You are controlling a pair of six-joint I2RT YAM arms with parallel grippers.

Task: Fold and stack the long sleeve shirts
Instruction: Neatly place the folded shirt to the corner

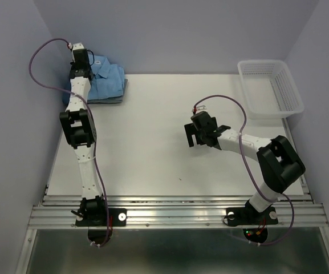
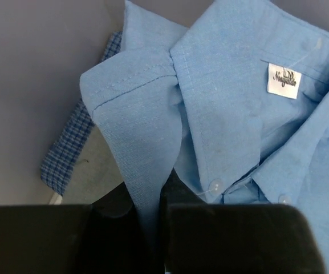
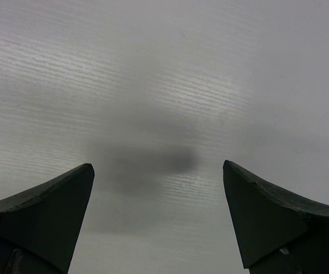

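A folded light blue shirt (image 1: 107,80) lies on top of a stack in the table's far left corner, with a grey layer (image 1: 114,100) showing under its front edge. In the left wrist view the light blue shirt (image 2: 238,114) shows its collar, a white neck label (image 2: 284,80) and buttons, and a darker blue checked shirt (image 2: 73,148) sticks out beneath it. My left gripper (image 2: 147,197) is shut on the light blue shirt's shoulder; it sits at the stack's far left (image 1: 80,59). My right gripper (image 1: 194,137) is open and empty over bare table (image 3: 155,165).
A white plastic mesh basket (image 1: 269,88) stands at the table's far right corner. Purple walls close in the left, back and right sides. The white table (image 1: 153,142) lies between the arms.
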